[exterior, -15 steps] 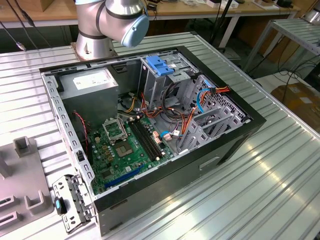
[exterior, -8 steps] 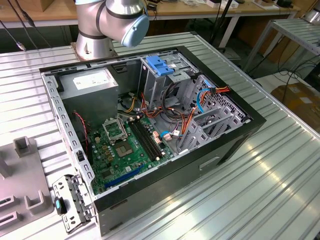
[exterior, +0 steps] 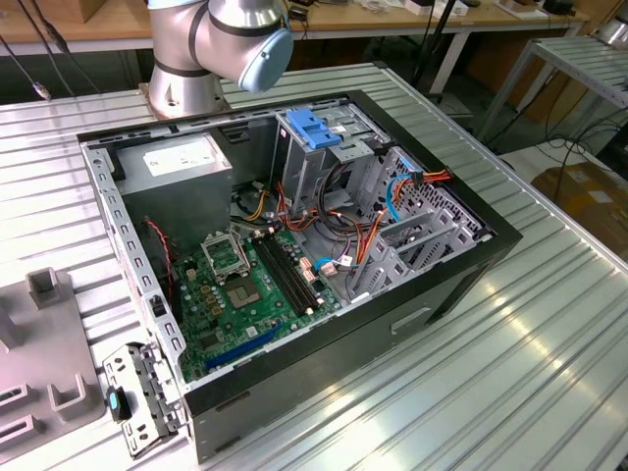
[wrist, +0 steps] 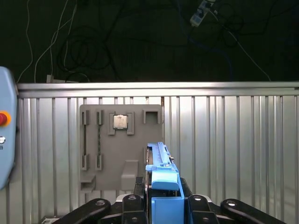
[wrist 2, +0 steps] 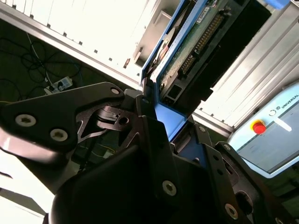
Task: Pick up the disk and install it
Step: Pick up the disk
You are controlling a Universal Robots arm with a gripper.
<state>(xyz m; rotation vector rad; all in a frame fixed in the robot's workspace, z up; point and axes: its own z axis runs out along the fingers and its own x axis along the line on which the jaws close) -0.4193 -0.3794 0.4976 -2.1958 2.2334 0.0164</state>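
Note:
My gripper [wrist: 162, 198] is shut on the disk [wrist: 161, 173], whose blue plastic side rail stands edge-on between the black fingers [wrist: 135, 191] in the first wrist view. In that view the disk appears in front of a grey fixture plate [wrist: 107, 154] lying on the ribbed metal table. In the second wrist view the disk [wrist 2: 201, 46] shows its green circuit board and connector side, framed by the blue rail, with the gripper [wrist 2: 163, 119] clamped on its end.
In the exterior view an open computer case [exterior: 461, 265] lies on the table, holding a motherboard [exterior: 245, 285], a grey power-supply box [exterior: 182, 167] and a metal cage with a blue top [exterior: 314, 132]. The arm's base [exterior: 211, 39] stands behind it. A pendant with a red button [wrist 2: 275, 135] lies nearby.

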